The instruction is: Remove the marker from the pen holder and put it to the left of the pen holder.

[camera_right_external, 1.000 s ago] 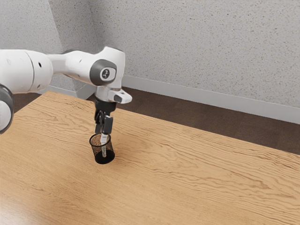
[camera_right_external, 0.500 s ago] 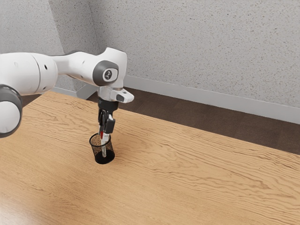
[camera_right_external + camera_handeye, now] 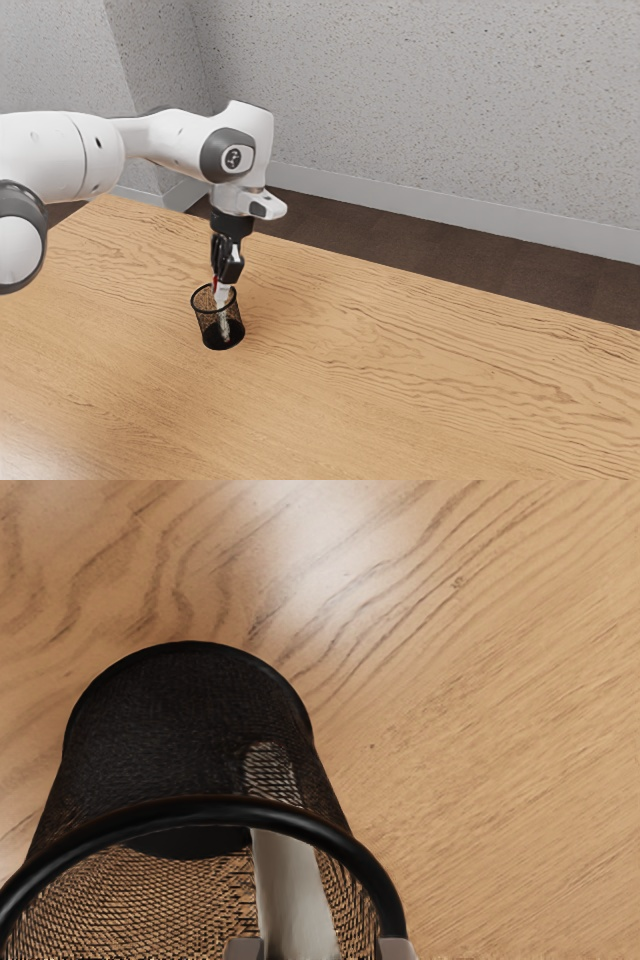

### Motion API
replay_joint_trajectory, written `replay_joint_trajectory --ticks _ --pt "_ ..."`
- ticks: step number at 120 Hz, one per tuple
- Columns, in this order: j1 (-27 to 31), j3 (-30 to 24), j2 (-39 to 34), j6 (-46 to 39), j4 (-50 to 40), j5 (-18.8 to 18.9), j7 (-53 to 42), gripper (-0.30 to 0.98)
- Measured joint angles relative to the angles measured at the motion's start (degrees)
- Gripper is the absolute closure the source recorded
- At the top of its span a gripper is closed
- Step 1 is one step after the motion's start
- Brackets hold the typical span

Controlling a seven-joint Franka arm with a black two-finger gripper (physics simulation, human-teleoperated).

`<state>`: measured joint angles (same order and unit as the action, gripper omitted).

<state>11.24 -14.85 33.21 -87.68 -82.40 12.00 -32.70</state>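
Marker (image 3: 223,296), white with red detail, tilted inside round black wire-mesh pen holder (image 3: 213,342); black gripper (image 3: 226,282) above holder, open or shut cannot be told; reach apparently done, lift-out and placing left of holder outstanding.

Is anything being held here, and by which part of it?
Nothing: the marker is in the mesh pen holder, between the fingertips of the open pincer, with a gap on one side.
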Motion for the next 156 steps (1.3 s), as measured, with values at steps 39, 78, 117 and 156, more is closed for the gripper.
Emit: replay_joint_trajectory --ticks 39,78,117,156 --pt "-0.69 -0.03 -4.73 2.74 -0.4 0.55 -0.12 0.77" --pt "-0.43 1.01 -14.17 12.54 -0.08 2.57 -0.26 0.78" --pt "-0.21 11.62 -5.19 28.13 0.02 4.19 0.13 0.77" --pt "0.42 12.37 1.66 31.33 1.74 3.41 0.74 0.33"
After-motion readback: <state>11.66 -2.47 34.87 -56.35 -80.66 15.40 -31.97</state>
